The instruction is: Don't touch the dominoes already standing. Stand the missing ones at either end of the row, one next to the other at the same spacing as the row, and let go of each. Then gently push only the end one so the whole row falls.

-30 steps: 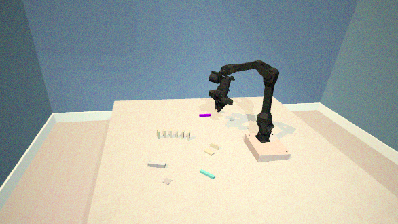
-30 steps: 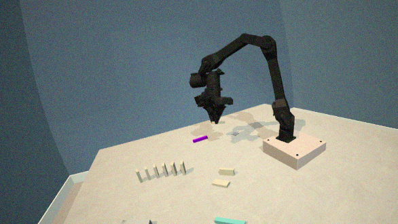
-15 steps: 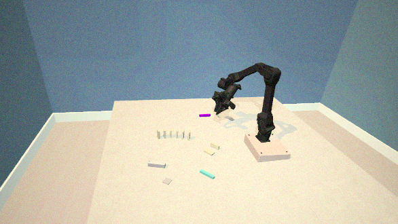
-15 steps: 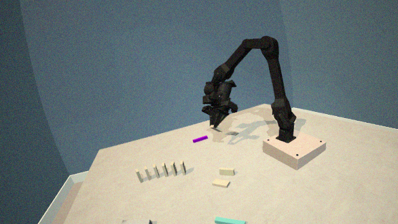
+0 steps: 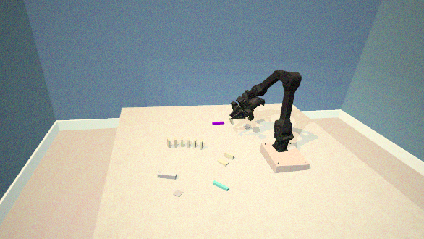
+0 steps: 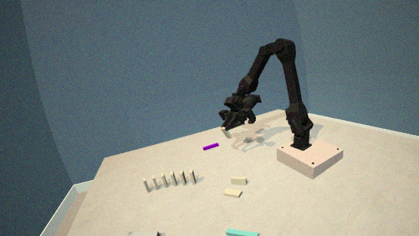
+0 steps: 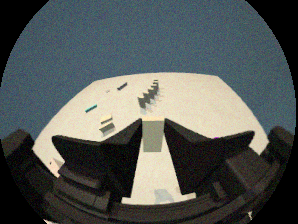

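Note:
A row of several cream dominoes [image 5: 181, 143] [image 6: 174, 179] [image 7: 141, 102] stands upright and evenly spaced, left of the table's middle. My gripper [image 5: 232, 117] [image 6: 225, 129] [image 7: 152, 121] is shut on a cream domino [image 5: 231, 122] [image 6: 227, 134] [image 7: 153, 137]. It holds the domino above the table's far part, beyond and to the right of the row; the domino is tilted in the top and exterior views. Two loose dominoes lie between row and base: one [image 5: 229, 156] [image 6: 239, 181] [image 7: 106, 129] on its long edge, the other [image 5: 223, 162] [image 6: 232, 193] [image 7: 106, 119] flat.
A purple bar [image 5: 218, 123] [image 6: 211, 146] lies left of the gripper. Towards the front lie a teal bar [image 5: 221, 185] [image 6: 242, 233] [image 7: 91, 108], a grey block [image 5: 167, 176] [image 7: 122, 86] and a small flat tile [image 5: 178, 193]. The arm's base [image 5: 286, 159] [image 6: 310, 157] is at the right.

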Tool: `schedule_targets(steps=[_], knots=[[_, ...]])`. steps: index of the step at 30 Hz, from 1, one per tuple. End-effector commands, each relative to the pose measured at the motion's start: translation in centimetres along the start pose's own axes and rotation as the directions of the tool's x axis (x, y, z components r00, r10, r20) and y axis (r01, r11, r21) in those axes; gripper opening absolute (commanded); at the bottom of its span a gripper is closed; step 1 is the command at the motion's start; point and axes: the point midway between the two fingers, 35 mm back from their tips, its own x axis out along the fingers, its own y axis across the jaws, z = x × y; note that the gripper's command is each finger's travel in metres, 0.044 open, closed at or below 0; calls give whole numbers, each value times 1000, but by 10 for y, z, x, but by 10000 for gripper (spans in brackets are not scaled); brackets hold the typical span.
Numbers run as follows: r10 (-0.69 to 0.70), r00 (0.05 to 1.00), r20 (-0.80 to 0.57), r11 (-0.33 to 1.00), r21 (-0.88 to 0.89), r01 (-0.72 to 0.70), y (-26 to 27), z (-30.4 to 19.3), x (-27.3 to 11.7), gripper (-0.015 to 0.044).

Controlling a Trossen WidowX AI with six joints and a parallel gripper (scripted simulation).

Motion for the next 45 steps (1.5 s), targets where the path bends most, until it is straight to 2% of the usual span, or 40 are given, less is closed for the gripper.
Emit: schedule_targets(steps=[1,6,9,31,45], knots=[[-36,990,133,998,-41,42,2,3,-9,107],[-79,957,278,992,-78,104,5,5,-22,107],[-91,944,317,988,-87,124,6,6,-25,107],[-91,944,317,988,-87,124,6,5,-25,107],[-90,945,315,989,-82,122,-8,-39,-3,107]])
